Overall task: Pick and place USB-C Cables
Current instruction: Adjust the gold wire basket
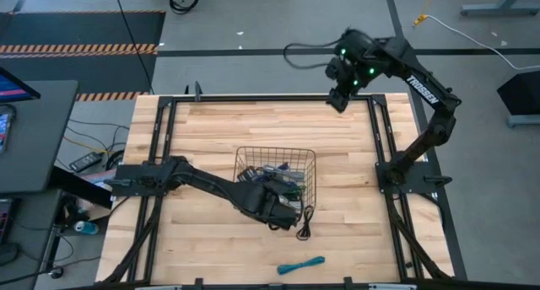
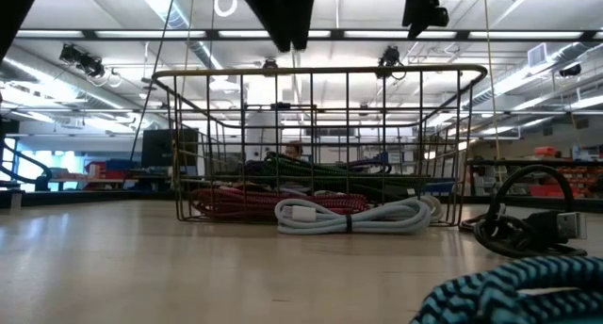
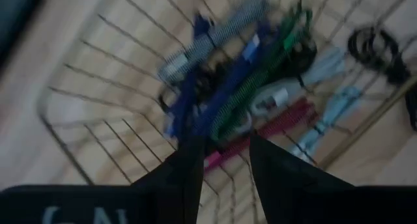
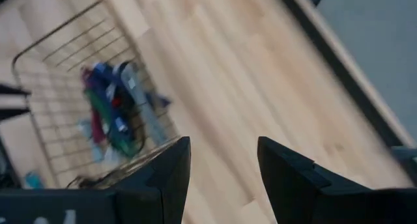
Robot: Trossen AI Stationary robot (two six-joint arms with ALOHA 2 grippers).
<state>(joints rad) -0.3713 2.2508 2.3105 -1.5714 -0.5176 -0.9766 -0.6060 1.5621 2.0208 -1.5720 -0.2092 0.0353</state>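
My left jaws [image 3: 225, 162] hang over the wire basket [image 1: 245, 155], standing apart with nothing between them. Directly ahead of them, on the basket floor, lies a heap of cables [image 3: 241, 87]: blue, green, grey braided, maroon and pale blue ones, tangled together. From the bench-level camera a white cable [image 2: 353, 214] and a red one [image 2: 236, 202] lie at the basket's near wall; whether the white one is inside or just outside the wire I cannot tell.

Outside the basket, a black cable [image 1: 305, 227] lies on the bench [image 1: 202, 130], just beside the basket's corner and to the side of my left jaws. A teal cable [image 1: 302, 264] lies farther off, well apart from the basket, near the bench edge.

My right jaws [image 4: 221, 178] are held high at the far edge of the bench, well apart from the basket. They stand apart and empty; bare wood shows between them, with the basket and its cables off to one side.
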